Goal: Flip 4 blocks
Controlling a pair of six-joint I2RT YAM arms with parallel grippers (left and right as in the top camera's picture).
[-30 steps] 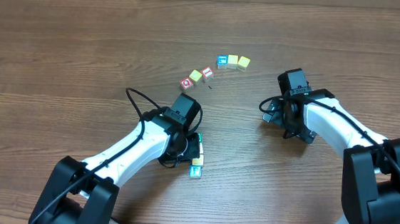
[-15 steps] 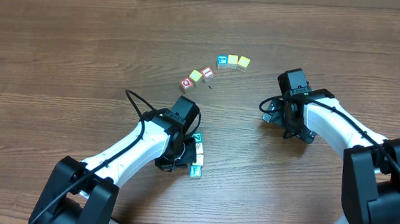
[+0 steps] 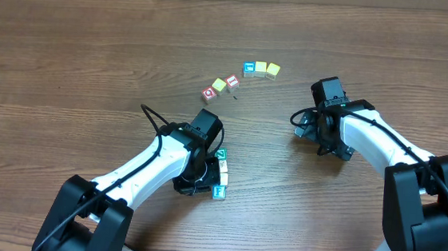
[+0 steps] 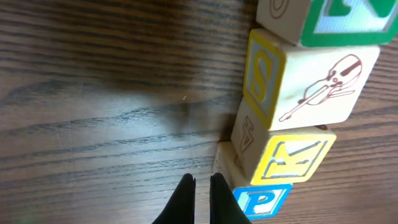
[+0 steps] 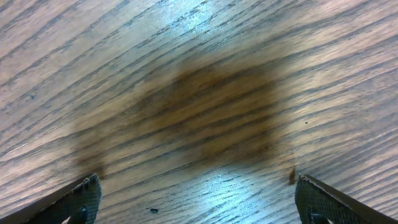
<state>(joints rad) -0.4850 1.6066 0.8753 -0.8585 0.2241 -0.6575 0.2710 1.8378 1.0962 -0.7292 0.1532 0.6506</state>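
- One wooden table [image 3: 68,65]: smooth grain, so a pushed cube would probably slide rather than tip.
- Two arms: the left arm [image 3: 149,164] reaches to the near centre. The right arm [image 3: 382,150] rests at the right, well apart from the work.
- Right gripper [image 5: 198,182]: jaws spread wide over bare wood, holding nothing. It poses little hazard where it is.
- Left gripper [image 4: 200,186]: clenched on nothing, tips low and just beside the row.
- Row of four blocks [image 3: 221,173]: they touch one another just right of the left gripper. A sideways poke at one would likely drag its neighbours or break the line.
- Six other cubes [image 3: 249,67]: these form an arc farther up the table, and two have red faces. Flipping one of them would be the wrong move.
- Green-faced block [image 4: 339,22] and cream violin block [image 4: 323,87]: far end of the row.
- Yellow K block [image 4: 295,160]: second nearest the tips. Closed fingers cannot pinch it, so it may roll too far.
- Blue P block [image 4: 264,200]: partly out of view and easy to clip.
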